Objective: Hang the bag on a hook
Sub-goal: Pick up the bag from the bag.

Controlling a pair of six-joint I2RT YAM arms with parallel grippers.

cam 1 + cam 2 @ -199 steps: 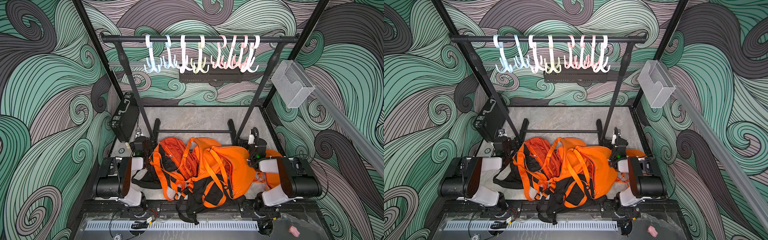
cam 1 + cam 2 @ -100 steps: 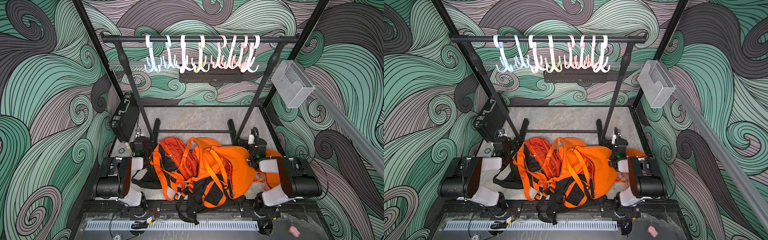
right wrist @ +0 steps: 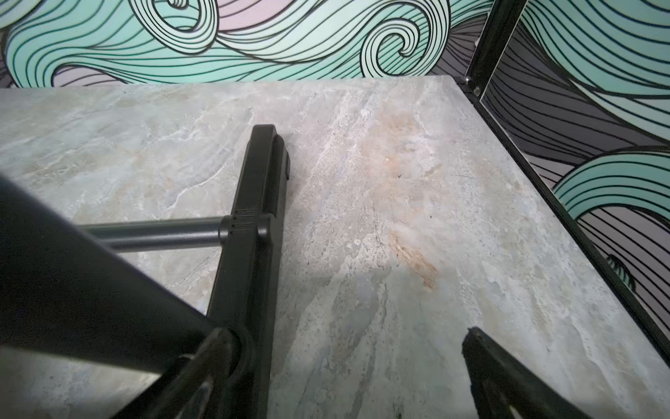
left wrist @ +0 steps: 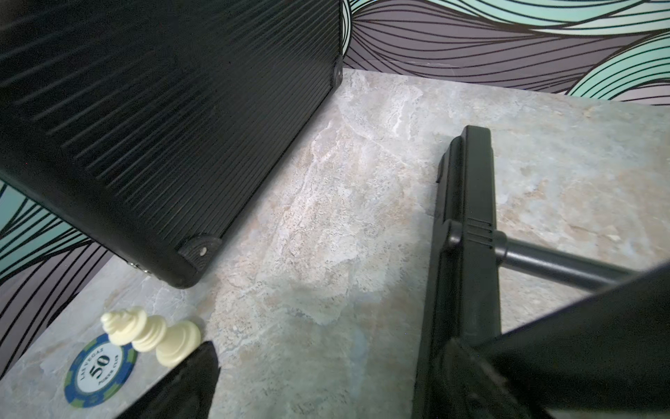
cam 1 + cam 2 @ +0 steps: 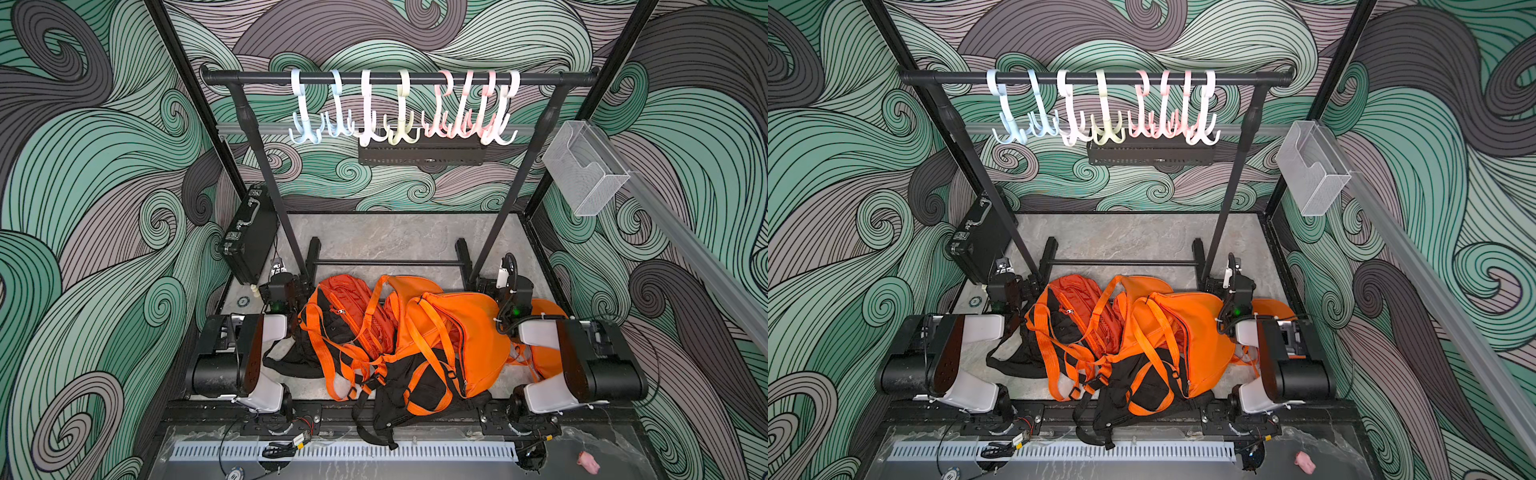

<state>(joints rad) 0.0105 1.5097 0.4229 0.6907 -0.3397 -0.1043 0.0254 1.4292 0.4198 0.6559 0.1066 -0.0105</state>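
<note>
Right, starting at the left: a black case (image 5: 249,237) stands on edge by the wall, and in the left wrist view its ribbed side runs out of frame. Beside it lie cream chess pieces (image 4: 152,332), turned and ridged, overlapping a blue poker chip (image 4: 99,370); how many pieces is hard to tell. The left pincer (image 4: 326,381) shows only blurred dark fingertips at the frame's edge, spread wide and released, low over the marbled grey worktop (image 4: 326,217) by the left rack foot (image 4: 464,235). Centre: an orange-and-black backpack (image 5: 332,328) and a bright orange bag (image 5: 469,332) lie crumpled on the worktop between the arms, straps so tangled that where one ends is unclear. An orange fold (image 5: 546,307) pokes out, half hidden, under the right arm. Above, glossy pastel hooks (image 5: 461,124) hang on the black rail (image 5: 249,78). The right pincer (image 3: 344,362), likewise cropped, is released beside the right rack foot (image 3: 253,217). Both arms are folded low, wrists toward the rack. Far right, there is a silver-grey mesh box (image 5: 586,170) on the wall, then a small pink thing (image 5: 588,461), unidentifiable.
</note>
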